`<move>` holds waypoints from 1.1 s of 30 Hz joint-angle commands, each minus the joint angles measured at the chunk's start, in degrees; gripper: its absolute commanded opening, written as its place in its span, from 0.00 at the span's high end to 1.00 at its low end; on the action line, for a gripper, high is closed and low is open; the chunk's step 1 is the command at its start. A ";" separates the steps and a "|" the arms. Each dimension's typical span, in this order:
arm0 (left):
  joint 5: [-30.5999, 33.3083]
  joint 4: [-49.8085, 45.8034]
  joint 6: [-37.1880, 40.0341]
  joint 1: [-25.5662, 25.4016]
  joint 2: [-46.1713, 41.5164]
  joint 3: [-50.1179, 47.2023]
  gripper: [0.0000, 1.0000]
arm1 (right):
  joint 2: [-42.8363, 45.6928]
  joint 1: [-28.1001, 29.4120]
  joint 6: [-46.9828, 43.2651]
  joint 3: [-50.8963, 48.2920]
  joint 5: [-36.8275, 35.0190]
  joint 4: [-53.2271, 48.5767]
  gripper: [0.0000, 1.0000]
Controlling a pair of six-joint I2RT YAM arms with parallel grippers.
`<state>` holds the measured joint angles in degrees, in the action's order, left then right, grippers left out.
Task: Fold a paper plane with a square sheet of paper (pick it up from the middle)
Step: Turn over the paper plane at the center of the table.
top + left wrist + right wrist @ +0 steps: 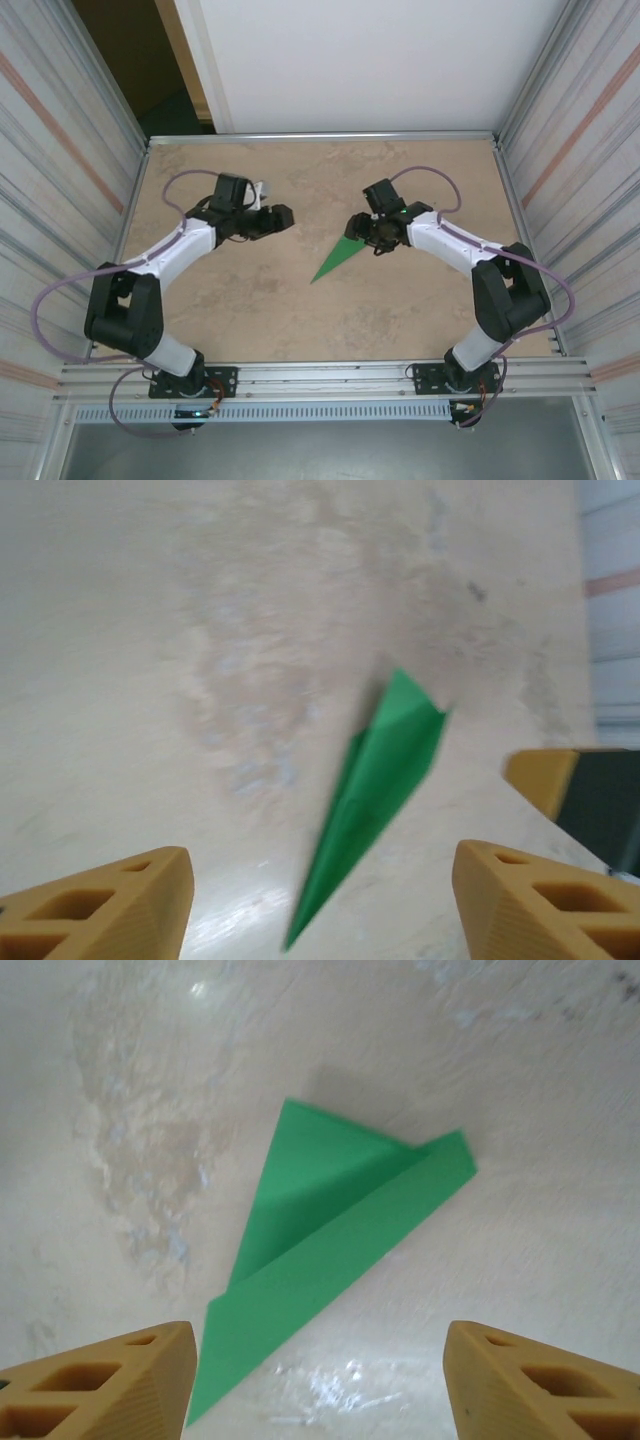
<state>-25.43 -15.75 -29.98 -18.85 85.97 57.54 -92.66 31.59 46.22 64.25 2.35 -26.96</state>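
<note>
Paper plane looks finished, lying free ahead of spread jaws, left gripper and right gripper; next: close right gripper on it

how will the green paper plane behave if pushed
The paper plane looks thin and light, so a push would likely slide it across the smooth table. Its flap seems slightly lifted, so it may flex or spring open.
</note>
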 commanded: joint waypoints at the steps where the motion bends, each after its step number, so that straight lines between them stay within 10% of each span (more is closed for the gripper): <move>1: 6.83 -4.84 3.53 0.56 -4.42 -2.00 0.22 | -2.16 2.87 10.39 4.41 -5.84 -8.38 0.33; 19: 11.33 -6.41 8.02 1.36 -9.17 -5.42 0.05 | -18.39 9.13 25.79 18.85 -9.51 -21.12 0.31; 33: 10.23 -6.75 7.65 1.33 -7.72 -5.17 0.04 | -18.12 9.44 27.32 18.46 -9.44 -21.64 0.54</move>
<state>-14.46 -22.26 -23.14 -17.93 78.13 52.47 -110.26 40.60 71.72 81.87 -6.35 -46.68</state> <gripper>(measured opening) 0.962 0.467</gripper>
